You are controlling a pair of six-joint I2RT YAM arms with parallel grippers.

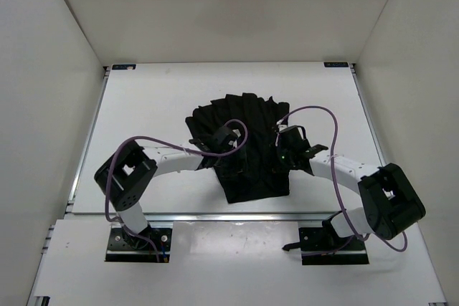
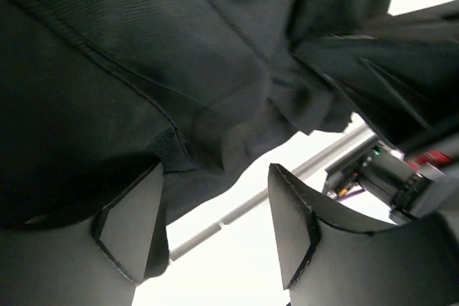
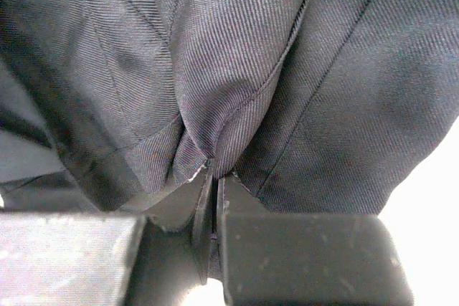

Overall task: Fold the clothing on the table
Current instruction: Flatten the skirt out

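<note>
My right gripper (image 3: 215, 185) pinches a fold of the plain black pleated fabric garment (image 3: 237, 55). My left gripper (image 2: 215, 175) gapes open, that garment just past its fingertips.

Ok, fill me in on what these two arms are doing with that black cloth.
Both arms are working at the clothing, which sits rumpled in the middle of the table. The right gripper is shut on a pinched fold of the fabric. The left gripper stands open with cloth hanging right by its fingers, clamping nothing. The garment is not yet neatly folded.
</note>
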